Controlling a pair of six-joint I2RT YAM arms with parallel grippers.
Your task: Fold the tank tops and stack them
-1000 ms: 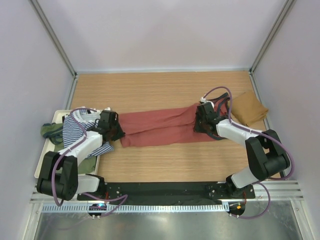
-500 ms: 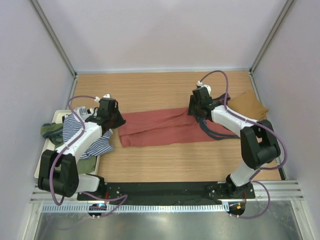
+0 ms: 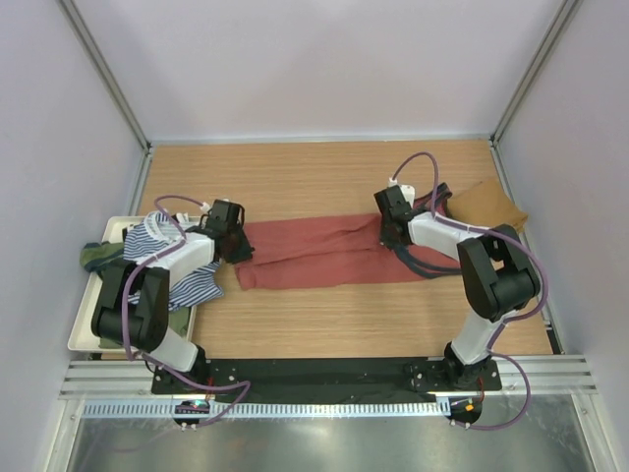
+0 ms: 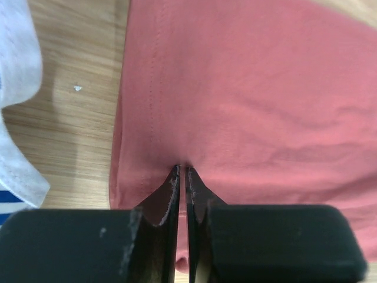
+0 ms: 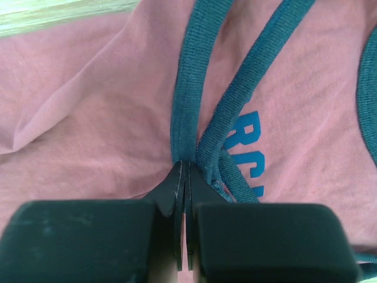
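The rust-red tank top (image 3: 314, 251) lies stretched out flat across the middle of the table. My left gripper (image 3: 240, 250) is at its left hem end, and the left wrist view shows that gripper (image 4: 183, 168) shut with a pinch of red cloth (image 4: 253, 100) between the tips. At the strap end my right gripper (image 3: 391, 234) is shut too. In the right wrist view it (image 5: 184, 164) clamps the bunched navy straps (image 5: 188, 88) next to blue lettering (image 5: 250, 147). A folded tan-brown top (image 3: 489, 206) rests at the far right. The striped top (image 3: 157, 246) and the olive top (image 3: 96, 258) lie heaped at the left.
A white tray (image 3: 83, 329) at the left table edge holds the heaped tops. The white edge of the striped top (image 4: 17, 65) lies close to my left gripper. Grey walls enclose the table on three sides, and both arm bases stand on the black rail (image 3: 324, 374) at the near edge.
My right gripper shifted a little toward the far side and closed on the navy straps. My left gripper moved slightly right along the hem, staying pinched on the red cloth.
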